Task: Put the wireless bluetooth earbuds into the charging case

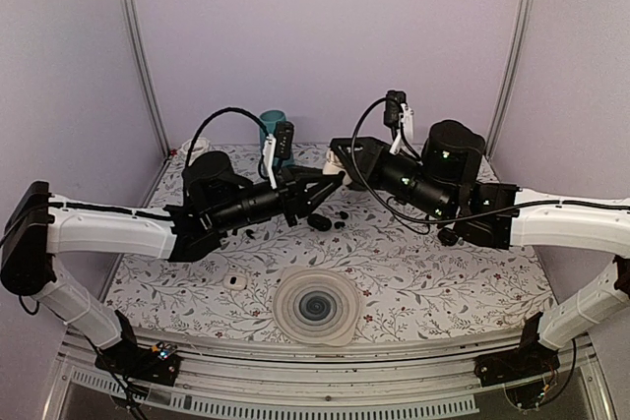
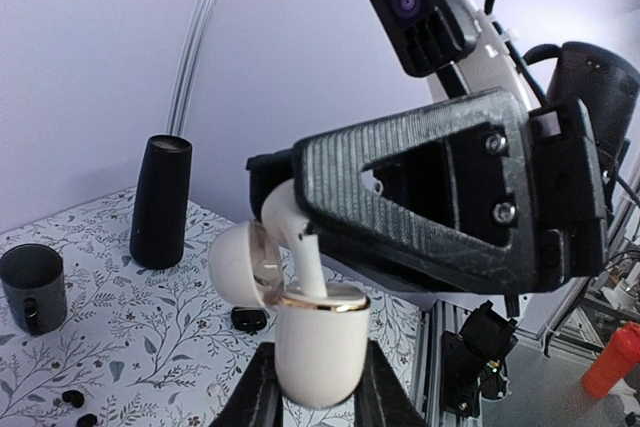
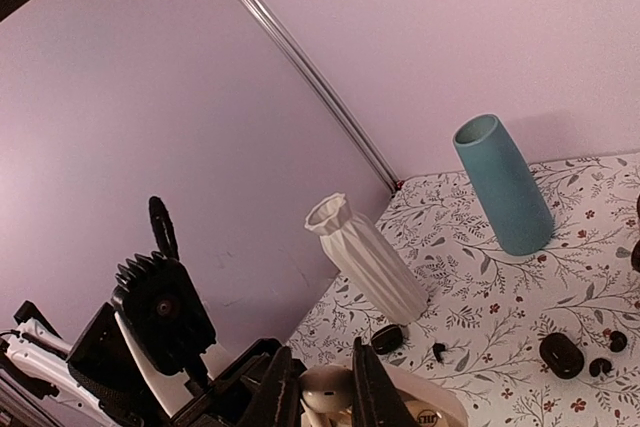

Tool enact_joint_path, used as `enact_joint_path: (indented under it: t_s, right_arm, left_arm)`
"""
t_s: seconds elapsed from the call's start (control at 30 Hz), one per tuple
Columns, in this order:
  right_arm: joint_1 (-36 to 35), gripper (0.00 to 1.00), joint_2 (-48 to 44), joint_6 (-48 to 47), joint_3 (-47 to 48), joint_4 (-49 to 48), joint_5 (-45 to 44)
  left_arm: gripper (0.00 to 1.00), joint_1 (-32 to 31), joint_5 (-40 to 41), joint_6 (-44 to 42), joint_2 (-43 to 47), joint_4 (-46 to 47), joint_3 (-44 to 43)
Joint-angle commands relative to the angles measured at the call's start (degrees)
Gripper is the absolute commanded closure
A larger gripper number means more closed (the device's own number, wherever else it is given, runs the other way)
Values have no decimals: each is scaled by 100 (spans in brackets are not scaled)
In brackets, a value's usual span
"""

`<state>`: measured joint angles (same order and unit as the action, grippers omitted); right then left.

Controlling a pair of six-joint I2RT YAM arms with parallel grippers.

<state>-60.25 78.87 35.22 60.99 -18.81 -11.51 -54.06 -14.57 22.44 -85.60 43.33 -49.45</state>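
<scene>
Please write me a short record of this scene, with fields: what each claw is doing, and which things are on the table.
left claw: shut on the white charging case, its lid open
right claw: at the open case, a pale rounded part between its fingers; grip unclear
loose on table: small black buds
standing on table: teal vase, white ribbed vase, black tube

White shells on left arm (image 1: 98, 230) and right arm (image 1: 571, 221) links; black joint housings. Black ribbed printed fingers (image 2: 420, 239), two bright screws (image 2: 504, 212). Looped black cables (image 1: 224, 112). Small green indicator lights (image 1: 446, 155). Black wrist camera (image 2: 418, 9).
</scene>
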Motion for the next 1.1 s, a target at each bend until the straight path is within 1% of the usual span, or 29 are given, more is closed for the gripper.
enact_joint_path:
  t_s: [0.0,0.53,1.07]
  right_arm:
    - [-92,84,58,32,-105,52,44]
    - [-140,84,64,-15,-141,92,130]
    - [-209,82,213,-53,-89,184,294]
  left_arm:
    - [100,-86,215,-134,307,193,-135]
    - [100,-78,510,-313,496,98,-152]
    - [100,-69,579,-363,544,44,-136]
